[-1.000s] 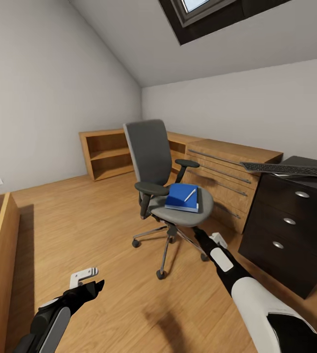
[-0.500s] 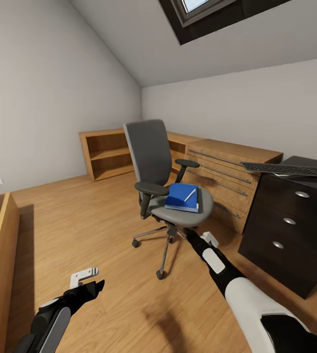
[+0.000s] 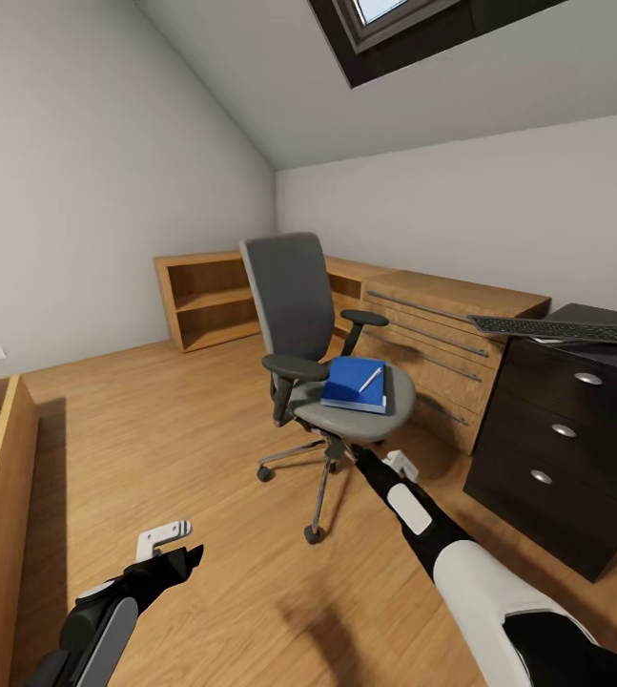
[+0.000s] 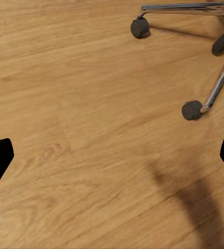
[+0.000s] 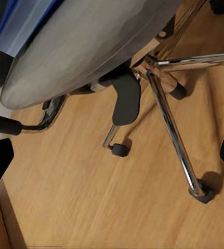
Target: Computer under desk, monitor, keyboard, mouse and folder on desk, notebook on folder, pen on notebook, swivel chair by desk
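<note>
A: What changed from 1 second before?

B: The right hand (image 3: 354, 452) had moved left, ending right under the front of the chair (image 3: 319, 367) seat. The left hand (image 3: 192, 553) had stayed low over the floor (image 3: 184, 429).

A: Fingers?

B: Both hands were spread apart, holding nothing.

A: And the things?

B: The blue folder (image 3: 355, 385) lay flat on the grey seat, with the white pen (image 3: 371, 380) on it. I couldn't make out the notebook. The keyboard (image 3: 561, 330) lay on the black worktop (image 3: 602, 315), poking past its edge, above 3 knobbed drawers (image 3: 564, 429).
</note>
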